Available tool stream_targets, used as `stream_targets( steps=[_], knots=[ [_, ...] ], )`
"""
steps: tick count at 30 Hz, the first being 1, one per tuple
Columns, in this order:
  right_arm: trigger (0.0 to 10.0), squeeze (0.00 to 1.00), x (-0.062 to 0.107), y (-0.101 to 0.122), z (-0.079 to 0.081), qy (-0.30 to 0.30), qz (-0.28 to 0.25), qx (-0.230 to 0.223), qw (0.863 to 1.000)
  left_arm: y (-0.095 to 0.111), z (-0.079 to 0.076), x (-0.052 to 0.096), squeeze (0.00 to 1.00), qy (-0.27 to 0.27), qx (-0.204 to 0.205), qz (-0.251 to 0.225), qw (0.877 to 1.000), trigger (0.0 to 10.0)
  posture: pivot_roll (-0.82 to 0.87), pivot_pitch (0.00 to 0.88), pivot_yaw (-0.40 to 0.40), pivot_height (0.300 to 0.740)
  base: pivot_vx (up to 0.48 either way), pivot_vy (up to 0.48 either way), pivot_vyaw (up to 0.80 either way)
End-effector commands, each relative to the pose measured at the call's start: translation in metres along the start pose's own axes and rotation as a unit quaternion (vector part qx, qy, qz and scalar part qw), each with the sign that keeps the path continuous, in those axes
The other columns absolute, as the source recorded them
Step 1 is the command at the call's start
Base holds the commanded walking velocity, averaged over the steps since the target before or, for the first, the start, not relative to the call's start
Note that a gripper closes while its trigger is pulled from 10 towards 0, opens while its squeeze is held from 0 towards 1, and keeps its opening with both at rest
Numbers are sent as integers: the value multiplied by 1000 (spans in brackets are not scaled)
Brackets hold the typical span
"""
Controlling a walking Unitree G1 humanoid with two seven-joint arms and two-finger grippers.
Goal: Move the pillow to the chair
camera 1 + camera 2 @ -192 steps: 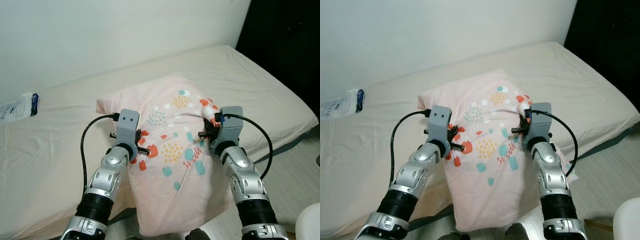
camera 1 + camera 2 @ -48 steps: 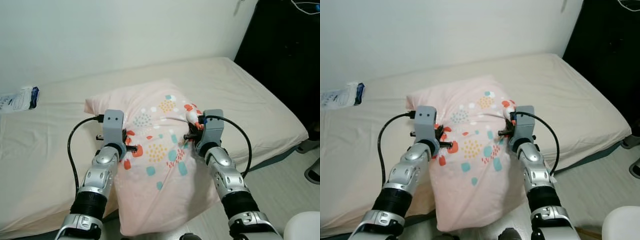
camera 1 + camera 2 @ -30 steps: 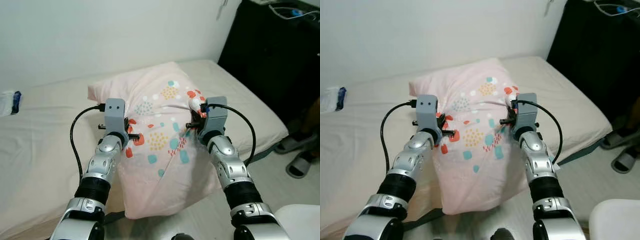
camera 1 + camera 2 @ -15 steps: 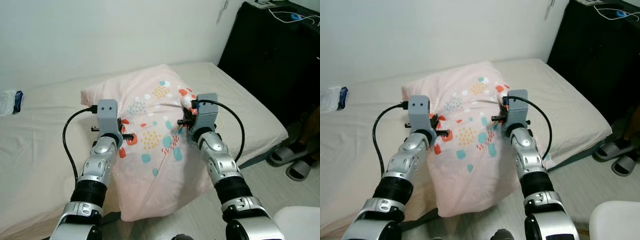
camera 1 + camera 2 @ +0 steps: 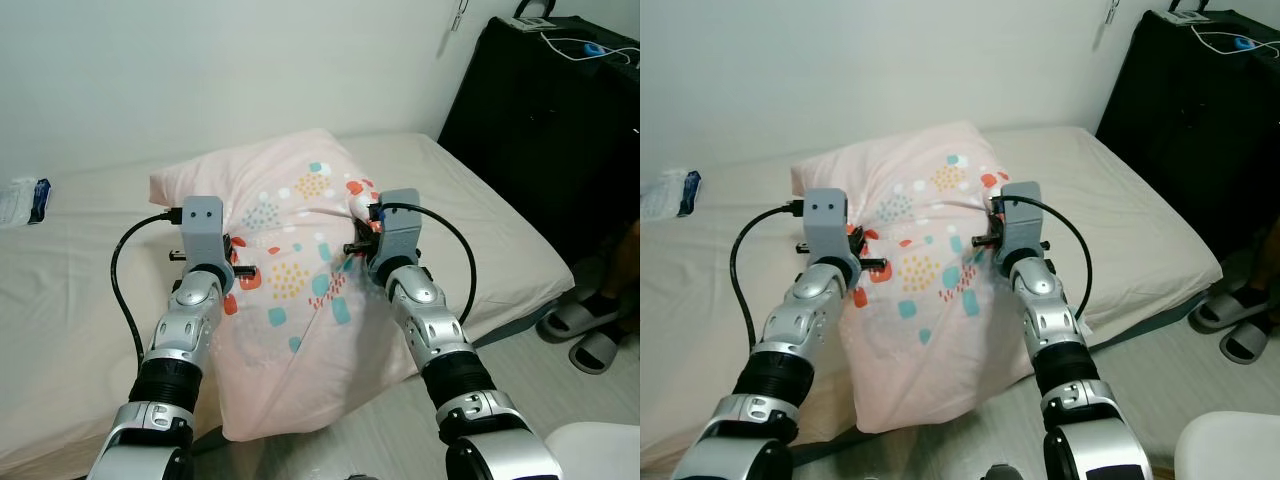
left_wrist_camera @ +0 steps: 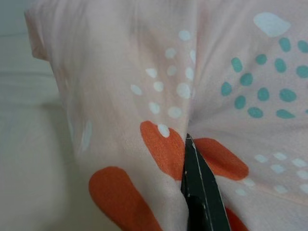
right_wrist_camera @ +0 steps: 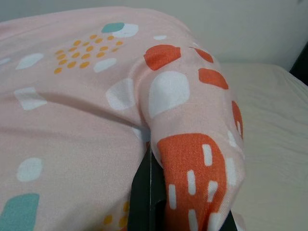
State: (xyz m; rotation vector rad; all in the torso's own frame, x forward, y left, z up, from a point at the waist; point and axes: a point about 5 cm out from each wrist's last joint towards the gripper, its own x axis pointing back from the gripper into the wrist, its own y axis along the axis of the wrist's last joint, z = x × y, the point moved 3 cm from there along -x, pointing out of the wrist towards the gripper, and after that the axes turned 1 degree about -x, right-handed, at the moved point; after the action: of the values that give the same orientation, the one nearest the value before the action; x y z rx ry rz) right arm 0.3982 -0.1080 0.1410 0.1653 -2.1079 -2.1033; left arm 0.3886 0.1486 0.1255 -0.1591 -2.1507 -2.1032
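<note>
The pillow [image 5: 295, 300] is pale pink with orange, teal and white patches. It hangs between my two arms above the bed's near edge, its lower end drooping toward the floor. My left gripper [image 5: 238, 272] is shut on the pillow's left side, one black finger [image 6: 199, 192] pressed into a fold of the cloth. My right gripper [image 5: 362, 248] is shut on a bunched corner of the pillow [image 7: 187, 144] on its right side. A white curved chair edge [image 5: 1230, 445] shows at the lower right.
The beige mattress [image 5: 480, 230] runs across in front of me against a white wall. A white and blue packet [image 5: 20, 200] lies at its far left. A black cabinet [image 5: 560, 130] stands right, with slippers and a person's foot [image 5: 600, 325] on the floor beside it.
The camera has swung, so the cabinet and slippers show more fully at the right. Both grippers keep their hold and the pillow sits slightly further left in view.
</note>
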Motion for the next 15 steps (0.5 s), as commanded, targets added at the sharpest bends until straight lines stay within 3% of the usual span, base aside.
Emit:
stream_targets(
  steps=[1,15],
  knots=[
    [10000,0,1,10,-2,-6,-26,6,1000,13,-6,-3,0,-14,-15,-21,1000,10000,-9,23,-59,740,0,0,0],
    [10000,0,1,7,-3,2,-19,18,1000,15,-9,-4,0,-21,-14,-25,999,10000,-17,9,-54,740,0,0,0]
  ],
)
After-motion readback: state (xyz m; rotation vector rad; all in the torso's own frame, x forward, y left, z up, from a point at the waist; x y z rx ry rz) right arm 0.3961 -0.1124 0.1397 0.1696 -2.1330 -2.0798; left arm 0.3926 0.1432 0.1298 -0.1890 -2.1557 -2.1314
